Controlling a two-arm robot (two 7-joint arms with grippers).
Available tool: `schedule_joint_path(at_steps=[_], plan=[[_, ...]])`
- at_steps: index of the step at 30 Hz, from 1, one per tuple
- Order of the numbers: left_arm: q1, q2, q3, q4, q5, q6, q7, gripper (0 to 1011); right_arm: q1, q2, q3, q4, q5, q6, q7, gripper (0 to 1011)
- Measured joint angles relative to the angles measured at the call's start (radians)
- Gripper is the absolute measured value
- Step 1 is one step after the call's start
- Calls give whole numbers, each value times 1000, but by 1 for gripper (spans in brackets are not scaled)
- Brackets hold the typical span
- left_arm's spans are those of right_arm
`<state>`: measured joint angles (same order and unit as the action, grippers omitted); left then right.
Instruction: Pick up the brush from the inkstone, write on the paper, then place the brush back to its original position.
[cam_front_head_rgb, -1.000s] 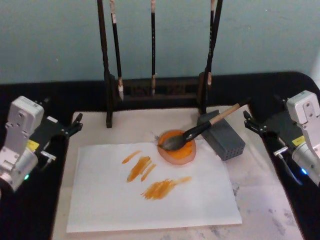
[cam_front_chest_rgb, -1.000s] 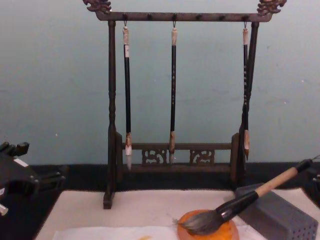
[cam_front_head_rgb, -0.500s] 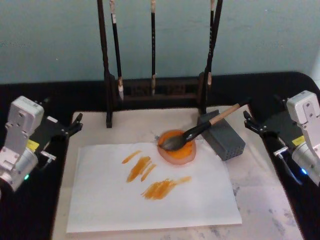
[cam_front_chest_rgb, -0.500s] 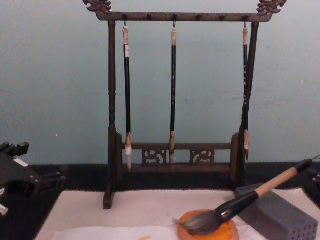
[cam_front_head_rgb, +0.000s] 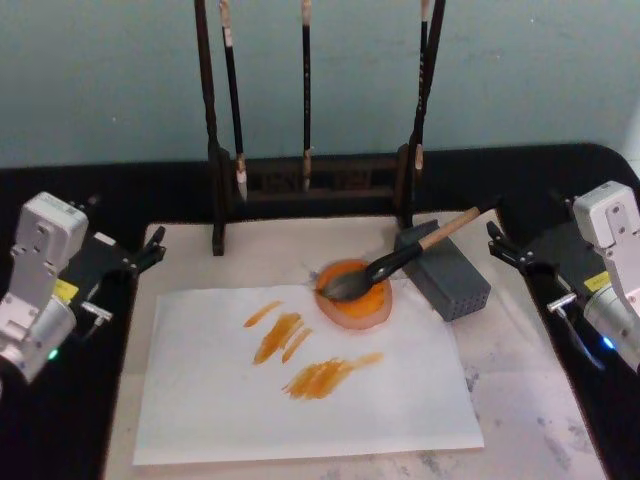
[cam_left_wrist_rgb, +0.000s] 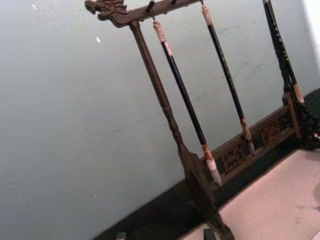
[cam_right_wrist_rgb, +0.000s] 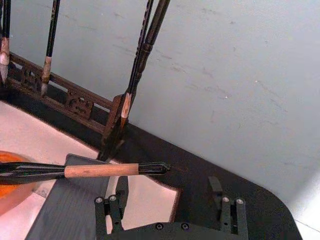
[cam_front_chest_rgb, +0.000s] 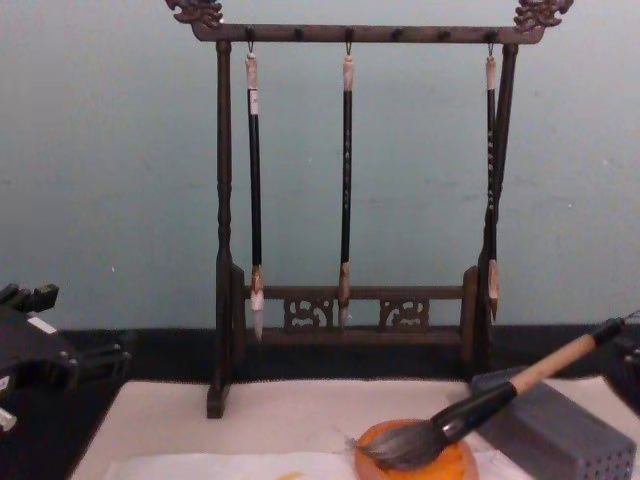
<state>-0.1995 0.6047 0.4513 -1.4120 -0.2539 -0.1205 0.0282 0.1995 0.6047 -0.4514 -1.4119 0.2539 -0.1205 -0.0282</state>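
Observation:
The brush (cam_front_head_rgb: 400, 262) lies with its dark tuft in the orange inkstone (cam_front_head_rgb: 352, 318) and its tan shaft propped on a grey block (cam_front_head_rgb: 455, 285). In the chest view the brush (cam_front_chest_rgb: 470, 410) slants up to the right from the inkstone (cam_front_chest_rgb: 452, 468). The white paper (cam_front_head_rgb: 250, 410) carries several orange strokes. My left gripper (cam_front_head_rgb: 148, 250) stands open at the mat's left edge, away from the brush. At the right, my right gripper (cam_front_head_rgb: 505, 250) is open beside the brush's end cap. In the right wrist view that gripper (cam_right_wrist_rgb: 170, 202) holds nothing, just short of the brush (cam_right_wrist_rgb: 95, 170).
A dark wooden rack (cam_front_head_rgb: 310, 180) with three slim hanging brushes stands at the back of the cream mat (cam_front_head_rgb: 530, 400). The grey block with small holes sits right of the inkstone. Black table surface runs along both sides under the arms.

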Motion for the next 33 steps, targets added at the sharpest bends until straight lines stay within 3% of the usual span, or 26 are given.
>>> schedule_joint_path(at_steps=[13, 17, 19, 22, 23, 29, 33], plan=[[0, 0, 0, 0, 0, 0, 0, 1001, -1, 0, 2, -2, 1, 0, 2, 1000], [0, 0, 0, 0, 0, 0, 0, 1001, -21, -1, 30, -34, 39, 1, 31, 1000], [0, 0, 0, 0, 0, 0, 0, 1001, -31, -4, 46, -47, 67, 7, 43, 1000], [0, 0, 0, 0, 0, 0, 0, 1001, -59, -21, 88, -77, 146, 22, 75, 1000], [0, 0, 0, 0, 0, 0, 0, 1001, -59, -21, 88, -77, 146, 22, 75, 1000], [0, 0, 0, 0, 0, 0, 0, 1001, -108, -69, 158, -97, 307, 50, 144, 1000], [0, 0, 0, 0, 0, 0, 0, 1001, -130, -102, 191, -98, 392, 68, 176, 1000]])
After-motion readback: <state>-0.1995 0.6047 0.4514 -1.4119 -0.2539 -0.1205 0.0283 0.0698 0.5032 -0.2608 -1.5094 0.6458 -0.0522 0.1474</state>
